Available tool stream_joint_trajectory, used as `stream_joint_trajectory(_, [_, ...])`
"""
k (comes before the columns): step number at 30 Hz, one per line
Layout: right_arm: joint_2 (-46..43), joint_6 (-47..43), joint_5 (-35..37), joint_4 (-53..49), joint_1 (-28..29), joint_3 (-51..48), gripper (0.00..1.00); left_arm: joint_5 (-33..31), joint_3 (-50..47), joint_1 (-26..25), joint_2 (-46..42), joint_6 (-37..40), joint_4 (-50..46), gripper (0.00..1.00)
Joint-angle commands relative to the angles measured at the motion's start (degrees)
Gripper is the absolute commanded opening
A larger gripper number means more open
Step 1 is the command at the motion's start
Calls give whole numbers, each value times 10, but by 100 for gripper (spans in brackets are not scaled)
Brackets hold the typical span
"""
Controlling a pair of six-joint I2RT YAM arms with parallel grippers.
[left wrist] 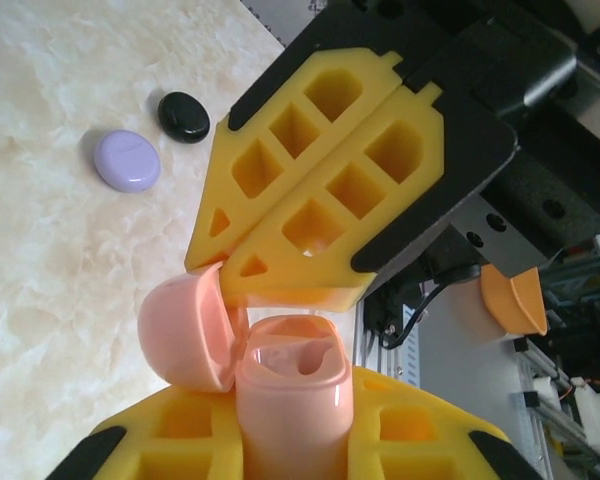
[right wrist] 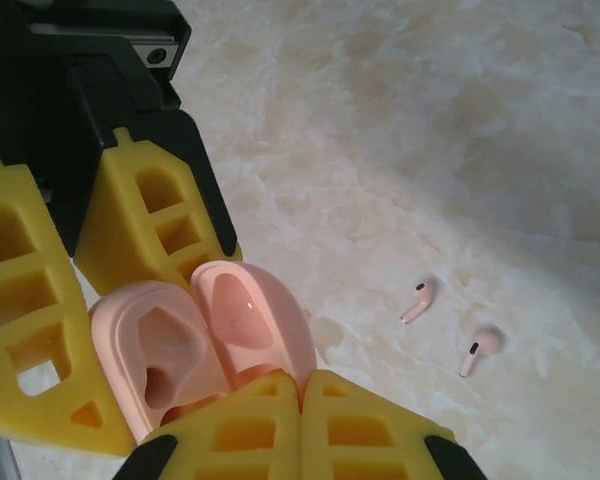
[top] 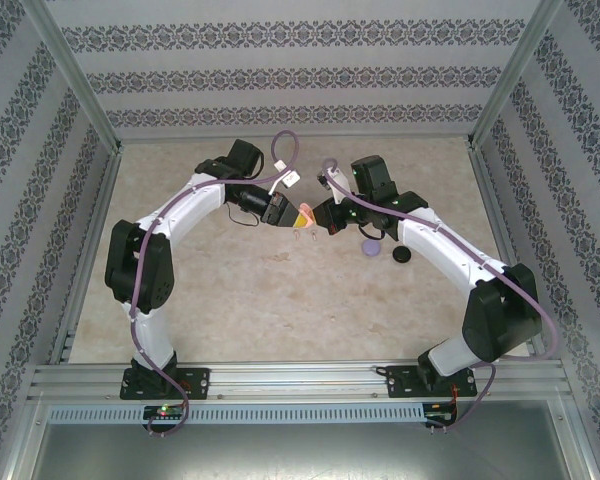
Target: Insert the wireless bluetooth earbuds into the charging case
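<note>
A pale pink charging case (left wrist: pixel 295 390) stands upright between the yellow fingers of my left gripper (left wrist: pixel 295 432), which is shut on its body. Its lid (left wrist: pixel 188 330) hangs open to the left, and the wells inside look bare. My right gripper (right wrist: pixel 302 385) is shut, its tips resting against the open lid (right wrist: pixel 252 318) beside the case body (right wrist: pixel 152 352). Two pale pink wireless bluetooth earbuds (right wrist: pixel 418 299) (right wrist: pixel 477 348) lie loose on the marble table to the right. From above, both grippers (top: pixel 285 212) (top: pixel 325 215) meet over the table's middle, the earbuds (top: pixel 303 237) just below them.
A closed purple case (left wrist: pixel 127 160) and a closed black case (left wrist: pixel 184 116) lie on the table to the right of the grippers, the purple one (top: pixel 371 248) nearer them. Patterned walls and metal rails (top: pixel 300 378) enclose the table.
</note>
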Motion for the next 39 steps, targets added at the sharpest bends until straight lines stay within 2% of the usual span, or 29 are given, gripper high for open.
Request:
stream_joint_trajectory(1, [-10, 21, -7, 17, 9, 12, 16, 2, -21, -1, -8, -21, 66, 10])
stream_joint_trajectory(3, [-23, 38, -2, 17, -1, 9, 30, -9, -38, 2, -22, -38, 97, 5])
stream_joint_trajectory(5, [-42, 58, -1, 13, -15, 5, 35, -17, -58, 8, -38, -59, 132, 0])
stream_joint_trajectory(10, [-123, 118, 14, 6, -52, -37, 58, -45, -126, 37, -107, -115, 233, 0])
stream_joint_trajectory(16, [-173, 155, 59, -47, -65, -59, 71, -119, -233, 63, -217, -188, 392, 0])
stream_joint_trajectory(17, [-174, 160, 66, -53, -64, -59, 75, -134, -247, 63, -231, -194, 413, 0])
stream_joint_trajectory(20, [-171, 162, 110, -65, -53, -60, 97, -190, -287, 63, -277, -218, 476, 0])
stream_joint_trajectory(26, [-138, 169, 224, -90, -7, -34, 98, -284, -340, 63, -339, -232, 568, 0])
stream_joint_trajectory(31, [-69, 193, 214, -101, 22, 10, 98, -370, -422, 57, -374, -239, 726, 0])
stream_joint_trajectory(34, [-18, 211, 194, -104, 34, 37, 90, -420, -442, 51, -386, -252, 743, 0])
stream_joint_trajectory(39, [82, 237, 180, -112, 54, 90, 71, -454, -462, 45, -385, -261, 749, 0])
